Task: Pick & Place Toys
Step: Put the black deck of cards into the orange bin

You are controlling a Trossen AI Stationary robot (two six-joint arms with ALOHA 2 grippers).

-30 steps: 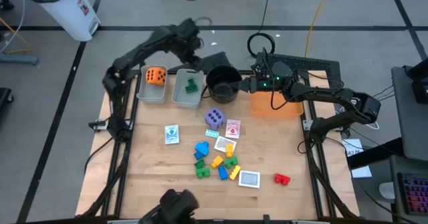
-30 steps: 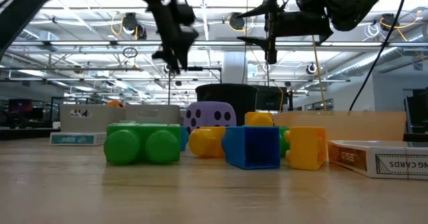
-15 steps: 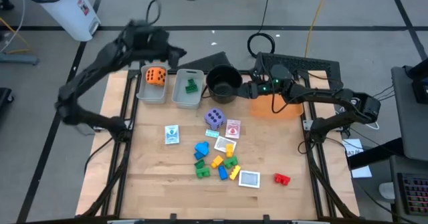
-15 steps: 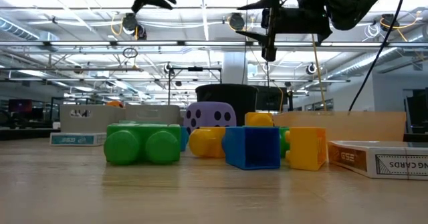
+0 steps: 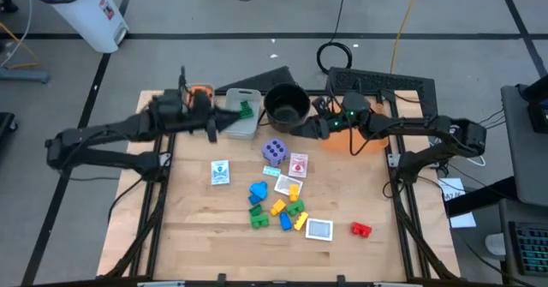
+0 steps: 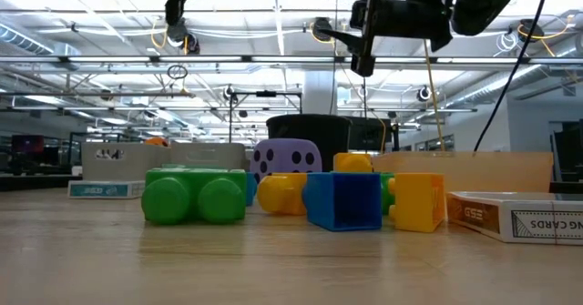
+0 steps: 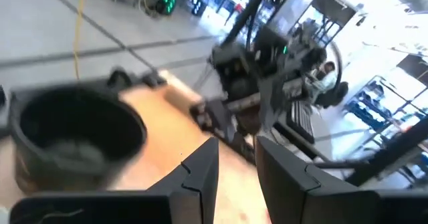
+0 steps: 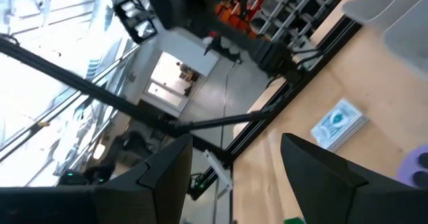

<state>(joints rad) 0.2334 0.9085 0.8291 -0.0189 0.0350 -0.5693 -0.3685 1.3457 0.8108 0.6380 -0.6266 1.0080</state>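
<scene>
Left claw (image 5: 216, 126) hovers over the grey bins (image 5: 242, 114), fingers a narrow gap apart, holding nothing. Right claw (image 5: 301, 129) sits at 5 o'clock of the black pot (image 5: 286, 104), jaws apart, empty. Purple die (image 5: 274, 152) lies at 7 o'clock of it; blocks (image 5: 276, 207) cluster mid-surface (image 5: 197, 227), red block (image 5: 360, 229) apart.

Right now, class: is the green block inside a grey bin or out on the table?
Inside: the high view shows the green block lying within the grey bin beside the black pot.
</scene>
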